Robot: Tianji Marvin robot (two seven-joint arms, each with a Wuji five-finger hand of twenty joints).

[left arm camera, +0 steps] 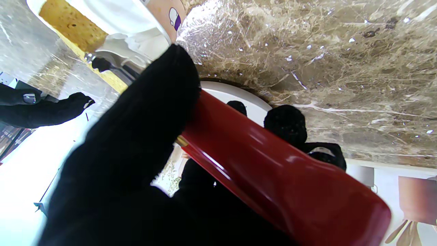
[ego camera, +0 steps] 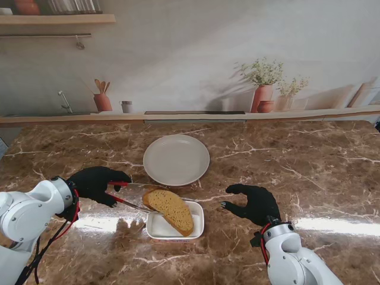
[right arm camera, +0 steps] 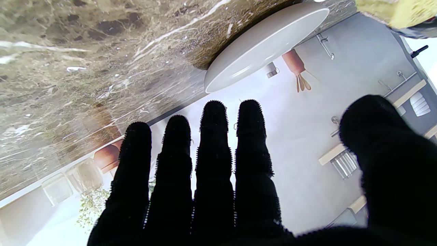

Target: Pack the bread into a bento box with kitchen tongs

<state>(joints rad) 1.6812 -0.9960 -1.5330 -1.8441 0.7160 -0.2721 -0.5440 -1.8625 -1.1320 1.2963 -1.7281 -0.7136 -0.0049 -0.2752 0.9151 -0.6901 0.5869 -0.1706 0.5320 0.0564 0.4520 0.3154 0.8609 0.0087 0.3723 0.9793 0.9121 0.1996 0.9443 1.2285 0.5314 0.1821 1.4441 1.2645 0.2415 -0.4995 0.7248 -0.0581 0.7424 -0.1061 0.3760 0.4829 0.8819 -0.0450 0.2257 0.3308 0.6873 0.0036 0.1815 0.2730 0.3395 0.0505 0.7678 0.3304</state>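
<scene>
Bread: slice (ego camera: pixel 171 210) across the bento box (ego camera: pixel 155 227), right of the left hand (ego camera: pixel 95 183), which grips tongs (ego camera: pixel 126 202).
Right hand: (ego camera: pixel 254 203) spread, holding nothing.
Desk: brown marble (ego camera: pixel 297 172), plate (ego camera: pixel 176 159) mid-desk.

The right hand (right arm camera: pixel 218 177) is seen empty, fingers (right arm camera: pixel 213 143) extended, before a white plate (right arm camera: pixel 266 44) on the marble counter (right arm camera: pixel 85 68).

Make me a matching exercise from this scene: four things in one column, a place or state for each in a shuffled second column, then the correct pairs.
Things:
1. bread slice
2. round plate
3. tongs
4. right hand

Places or states:
A. bare, farther from me than the box
B. open, holding nothing
C. lying across the white bento box
D. held in the left hand

Pairs: 1-C, 2-A, 3-D, 4-B
</scene>
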